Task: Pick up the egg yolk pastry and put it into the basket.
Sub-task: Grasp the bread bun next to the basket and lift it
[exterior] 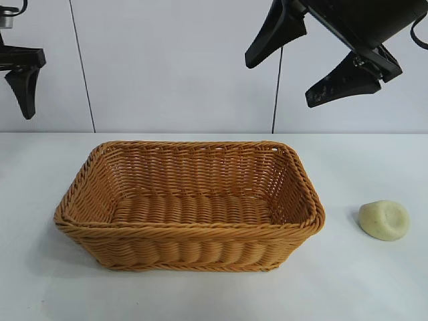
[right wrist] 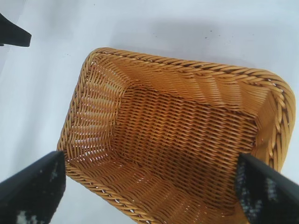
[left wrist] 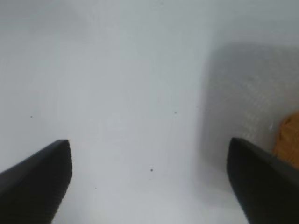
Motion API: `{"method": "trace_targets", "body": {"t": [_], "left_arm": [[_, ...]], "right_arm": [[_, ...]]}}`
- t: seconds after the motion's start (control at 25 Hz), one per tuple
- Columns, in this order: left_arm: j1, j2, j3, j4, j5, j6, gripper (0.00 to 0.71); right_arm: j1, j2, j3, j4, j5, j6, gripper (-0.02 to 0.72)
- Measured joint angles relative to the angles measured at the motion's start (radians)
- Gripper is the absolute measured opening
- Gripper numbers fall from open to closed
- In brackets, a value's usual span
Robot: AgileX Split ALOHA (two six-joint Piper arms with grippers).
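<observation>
The egg yolk pastry (exterior: 384,220), a small pale yellow-green lump with a shallow dent, lies on the white table to the right of the basket. The golden-brown wicker basket (exterior: 190,231) stands in the middle and holds nothing; it fills the right wrist view (right wrist: 182,65). My right gripper (exterior: 294,63) is open and empty, high above the basket's right end, up and to the left of the pastry. My left gripper (exterior: 25,83) hangs at the far left, well above the table; in its wrist view (left wrist: 149,179) it is open over bare table.
The white table (exterior: 214,294) runs around the basket, with a pale wall behind. A corner of the basket shows at the edge of the left wrist view (left wrist: 288,140). A black tip of the left gripper shows in the right wrist view (right wrist: 11,32).
</observation>
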Motion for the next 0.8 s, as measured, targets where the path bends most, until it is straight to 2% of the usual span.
{"method": "trace_targets", "body": {"t": [0.24, 0.8], "left_arm": [[0.0, -0.207, 0.223, 0.015, 0.0, 0.006, 0.696], [0.0, -0.934, 0.895, 0.008, 0.002, 0.008, 0.696]], "right_arm": [[0.0, 0.0, 0.0, 0.0, 0.001, 0.0, 0.676], [0.0, 0.0, 0.0, 0.0, 0.002, 0.0, 0.676]]}}
